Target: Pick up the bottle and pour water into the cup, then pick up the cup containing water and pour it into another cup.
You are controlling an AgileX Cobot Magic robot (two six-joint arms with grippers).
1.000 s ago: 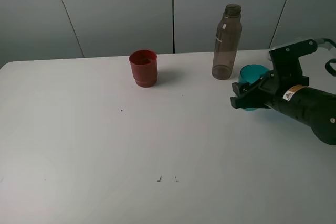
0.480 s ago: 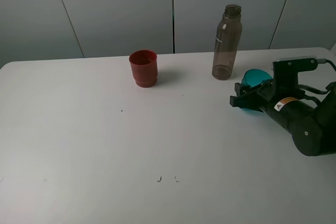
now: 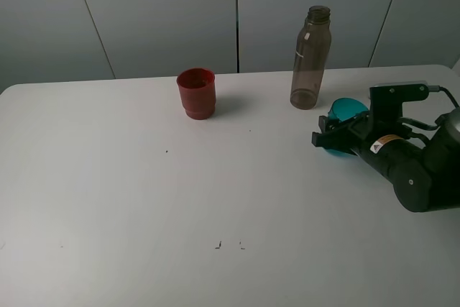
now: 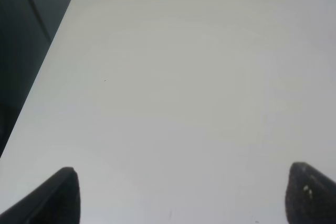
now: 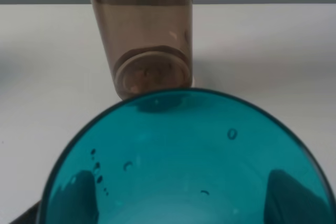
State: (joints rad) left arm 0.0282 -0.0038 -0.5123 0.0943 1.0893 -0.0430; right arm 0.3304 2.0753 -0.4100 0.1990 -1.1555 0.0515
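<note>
Exterior high: we look down from the front over the whole surface (image 3: 144, 199). Left wrist: close, low, we face bare surface. Right wrist: very close, we face the teal cup (image 5: 184, 166) and bottle (image 5: 144, 35), both shared with exterior high.

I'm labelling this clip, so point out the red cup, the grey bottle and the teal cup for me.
red cup (image 3: 196, 93), exterior high view, on its outer wall.
grey bottle (image 3: 310, 59), exterior high view, mid-body.
teal cup (image 5: 184, 166), right wrist view, on its inner wall, seen from above.
</note>
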